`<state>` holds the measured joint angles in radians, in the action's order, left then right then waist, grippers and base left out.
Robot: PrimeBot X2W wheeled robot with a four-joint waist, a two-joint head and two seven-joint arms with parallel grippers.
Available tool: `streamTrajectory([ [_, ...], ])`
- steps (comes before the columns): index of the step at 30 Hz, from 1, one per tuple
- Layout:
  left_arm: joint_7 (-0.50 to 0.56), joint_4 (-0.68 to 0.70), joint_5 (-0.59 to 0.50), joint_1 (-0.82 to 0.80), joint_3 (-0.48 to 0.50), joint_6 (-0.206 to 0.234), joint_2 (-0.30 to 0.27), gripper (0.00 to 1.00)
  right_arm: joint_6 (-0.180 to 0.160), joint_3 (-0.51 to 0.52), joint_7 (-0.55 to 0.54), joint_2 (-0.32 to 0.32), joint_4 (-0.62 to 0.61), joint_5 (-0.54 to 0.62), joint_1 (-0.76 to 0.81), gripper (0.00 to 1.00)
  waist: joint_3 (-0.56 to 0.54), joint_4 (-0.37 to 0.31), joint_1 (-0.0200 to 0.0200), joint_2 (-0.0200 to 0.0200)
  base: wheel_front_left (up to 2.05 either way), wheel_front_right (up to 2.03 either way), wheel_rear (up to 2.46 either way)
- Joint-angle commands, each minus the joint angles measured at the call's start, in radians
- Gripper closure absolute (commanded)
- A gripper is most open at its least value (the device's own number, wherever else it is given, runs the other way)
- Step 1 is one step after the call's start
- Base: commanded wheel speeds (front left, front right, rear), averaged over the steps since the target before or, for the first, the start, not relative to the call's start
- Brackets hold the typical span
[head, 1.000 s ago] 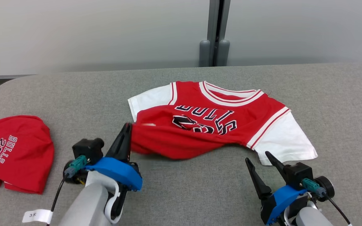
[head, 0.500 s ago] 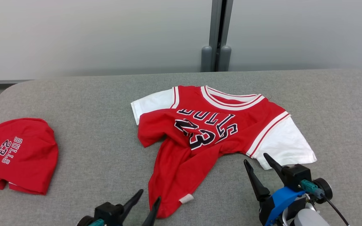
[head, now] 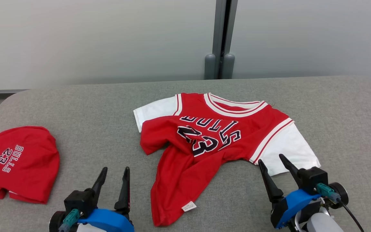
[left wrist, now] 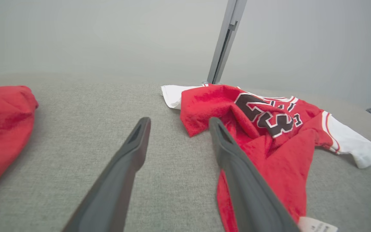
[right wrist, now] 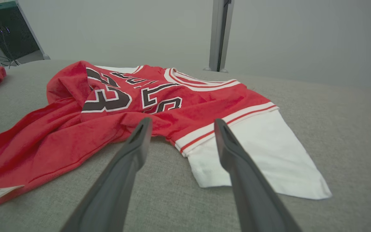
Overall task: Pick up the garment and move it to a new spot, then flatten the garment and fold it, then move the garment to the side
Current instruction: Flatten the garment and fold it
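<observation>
So the red-and-white basketball jersey (head: 217, 135) sits mid-way across the grey felt tabletop (head: 76, 106), rumpled, with its hem trailing toward 7 o'clock. I reckon it needs more flattening. My left claw (head: 115, 169) at 7 and right claw (head: 271, 158) at 5 gape wide, empty, flanking it for corner grabs.

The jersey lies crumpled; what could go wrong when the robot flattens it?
The lower half of the jersey is twisted toward the white label; folding now would probably trap that crease.
The open right gripper hangs by the white sleeve and might pinch it instead of the hem.
</observation>
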<state>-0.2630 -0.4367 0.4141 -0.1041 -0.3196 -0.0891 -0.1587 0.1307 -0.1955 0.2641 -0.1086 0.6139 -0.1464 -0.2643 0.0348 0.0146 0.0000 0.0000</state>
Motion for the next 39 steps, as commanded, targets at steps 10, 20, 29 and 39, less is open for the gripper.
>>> streamTrajectory([
  [10,-0.003,-0.013,-0.175,0.054,0.181,0.103,0.090,0.00,0.000,0.088,0.000,0.039,-0.035,0.066,0.053,0.00,-0.022,-0.044,0.0000,0.0000,0.00,0.00,0.00],
  [20,-0.003,0.000,-0.184,0.119,0.207,0.100,0.108,0.00,0.000,0.150,0.000,0.055,-0.038,0.085,0.099,0.00,-0.046,-0.046,0.0000,0.0000,0.00,0.00,0.00],
  [29,-0.003,-0.012,-0.090,0.115,0.071,0.001,0.108,0.00,0.000,0.136,0.000,0.057,-0.030,0.073,0.103,0.00,-0.040,-0.038,0.0000,0.0000,0.00,0.00,0.00],
  [39,-0.003,-0.149,0.012,0.095,-0.127,-0.024,0.107,0.00,0.000,0.108,0.000,0.057,-0.008,0.056,0.097,0.00,-0.028,-0.035,0.0000,0.0000,0.00,0.00,0.00],
])
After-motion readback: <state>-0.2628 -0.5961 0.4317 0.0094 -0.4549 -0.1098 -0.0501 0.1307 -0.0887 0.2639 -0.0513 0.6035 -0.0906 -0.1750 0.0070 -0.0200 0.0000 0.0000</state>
